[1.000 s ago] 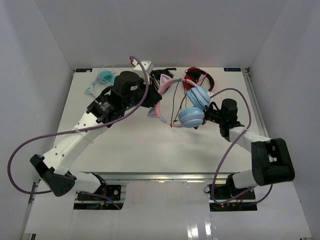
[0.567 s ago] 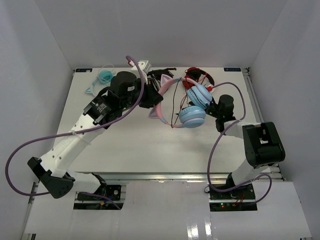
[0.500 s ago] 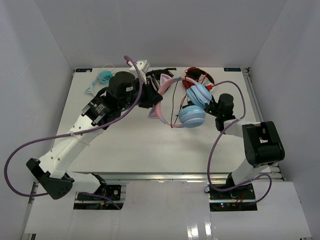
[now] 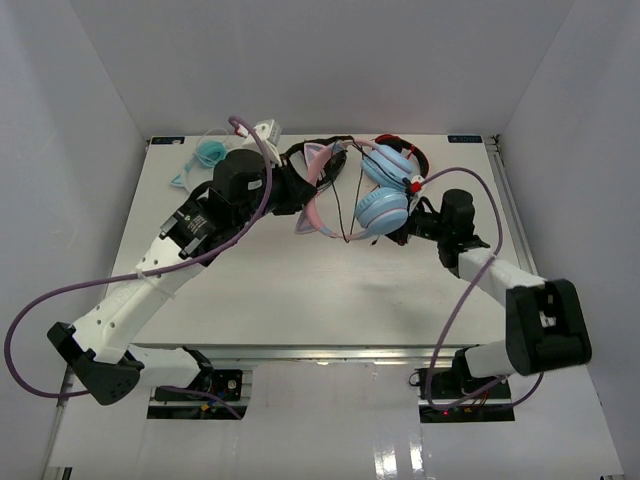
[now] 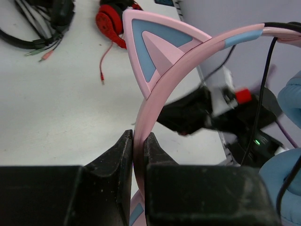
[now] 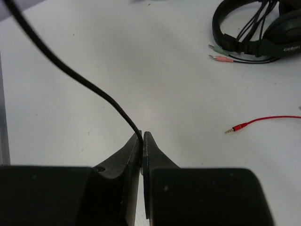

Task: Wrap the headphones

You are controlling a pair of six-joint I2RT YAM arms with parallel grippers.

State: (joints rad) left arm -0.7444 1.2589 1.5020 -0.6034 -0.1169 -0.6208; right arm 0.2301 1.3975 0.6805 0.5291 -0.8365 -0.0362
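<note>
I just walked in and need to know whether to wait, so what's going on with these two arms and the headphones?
Two robot arms are working on the pink cat-ear headphones toward the far side of the table. The left tool is shut on the pink headband, holding it. The right tool pinches the thin black cable. The cable is already partly wound around the headphones. A black headset and red headphones lie on the table nearby.

The left arm [image 4: 150, 285] and right arm [image 4: 490, 268] had white shells, black joint housings and looping purple cables [image 4: 70, 288]. Their fingers [image 5: 117, 153] were matte black wedges, pale-scuffed at the tips, blocky behind them.
</note>
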